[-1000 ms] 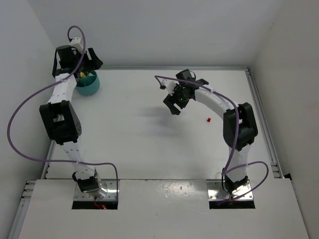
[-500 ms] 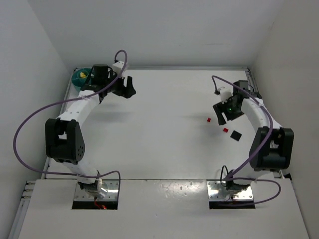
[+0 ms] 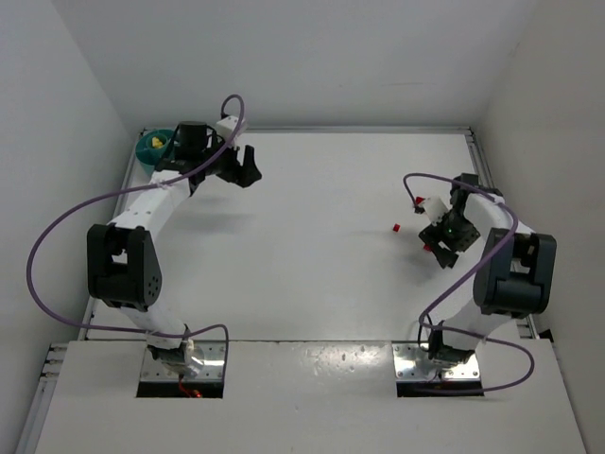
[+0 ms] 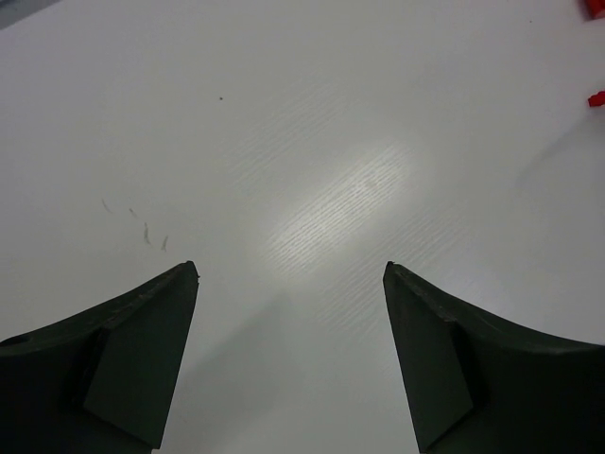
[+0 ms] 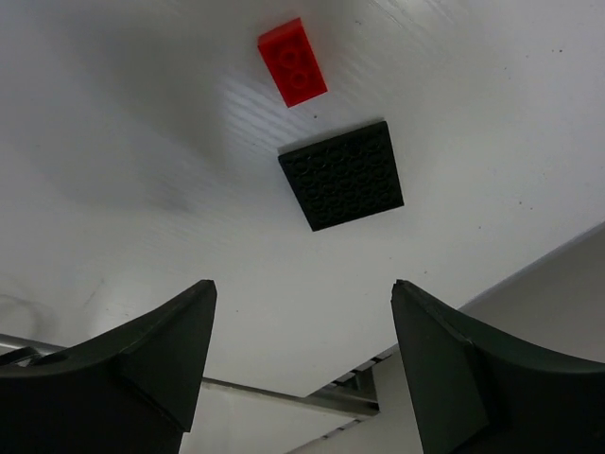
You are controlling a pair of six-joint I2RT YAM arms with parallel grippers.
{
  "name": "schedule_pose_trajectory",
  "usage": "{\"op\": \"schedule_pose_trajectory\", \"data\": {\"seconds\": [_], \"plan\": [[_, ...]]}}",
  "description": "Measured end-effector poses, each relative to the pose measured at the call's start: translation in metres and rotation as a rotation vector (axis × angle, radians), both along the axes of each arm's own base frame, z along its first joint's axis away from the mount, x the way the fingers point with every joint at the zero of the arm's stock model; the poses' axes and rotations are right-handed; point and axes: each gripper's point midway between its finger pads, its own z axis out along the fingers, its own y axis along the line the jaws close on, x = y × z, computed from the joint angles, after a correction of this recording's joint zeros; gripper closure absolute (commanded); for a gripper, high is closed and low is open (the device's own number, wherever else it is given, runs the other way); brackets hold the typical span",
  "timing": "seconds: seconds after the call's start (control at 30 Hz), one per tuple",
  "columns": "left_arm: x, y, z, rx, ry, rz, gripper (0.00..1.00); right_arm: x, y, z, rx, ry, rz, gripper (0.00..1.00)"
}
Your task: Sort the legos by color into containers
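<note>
Left gripper (image 4: 291,274): jaws spread wide with nothing between them, only bare desk (image 3: 312,189). In the top view it sits in the upper left of the frame (image 3: 243,168).
Right gripper (image 5: 302,288): jaws wide open and holding nothing. In the top view it sits at the right of the frame (image 3: 444,242).
Red lego (image 5: 293,62): lies flat on the desk at the top of the right wrist view, beyond the open fingertips and close to a corner of the plate without touching it.
Black studded plate (image 5: 341,174): a small square lying flat on the desk, centre of the right wrist view.
Second red lego (image 3: 396,228): alone on the desk, left of the right gripper and apart from it.
Teal bowl (image 3: 147,149): far upper left corner of the desk, partly hidden by the left arm, with a yellow piece (image 3: 159,143) showing inside.
</note>
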Motion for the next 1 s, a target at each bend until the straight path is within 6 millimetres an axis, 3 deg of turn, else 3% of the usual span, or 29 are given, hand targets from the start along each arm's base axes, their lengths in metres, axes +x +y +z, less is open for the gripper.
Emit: {"op": "schedule_pose_trajectory", "data": {"seconds": [0.3,0.63,1.0], "plan": [[0.001,-0.004,0.014,-0.011,-0.017,-0.031,0.13,0.032,-0.018,-0.022,-0.032,0.03,0.098,0.18],[-0.002,0.002,0.008,-0.003,0.016,-0.014,0.13,0.036,-0.021,-0.043,-0.039,0.071,0.164,0.18],[0.001,0.008,0.007,0.008,0.019,0.018,0.13,0.032,-0.019,-0.052,-0.055,0.064,0.197,0.36]]}}
